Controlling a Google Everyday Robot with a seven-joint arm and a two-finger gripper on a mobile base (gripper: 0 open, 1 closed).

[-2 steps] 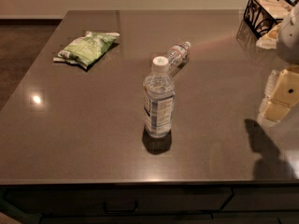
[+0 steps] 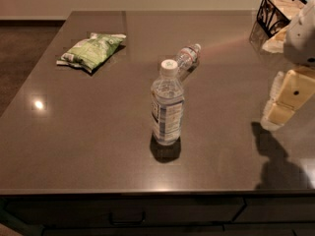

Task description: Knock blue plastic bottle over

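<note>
We're looking at a dark brown glossy table (image 2: 74,151). Closest to us, about dead centre of the frame, the big clear plastic water bottle (image 2: 167,109) with the white cap and blue-and-white label is standing upright. Over at the right edge the beige gripper (image 2: 288,100) hangs above the table, well apart from that bottle; its jaws are fully open. Further back a small clear bottle with a reddish label (image 2: 188,56) lies on its side. Upper left there's a green crinkly snack bag (image 2: 91,50), upper right a black wire basket (image 2: 270,11).

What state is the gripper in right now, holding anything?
Gripper: far right in view, well apart from the upright blue bottle; fully open.
</note>
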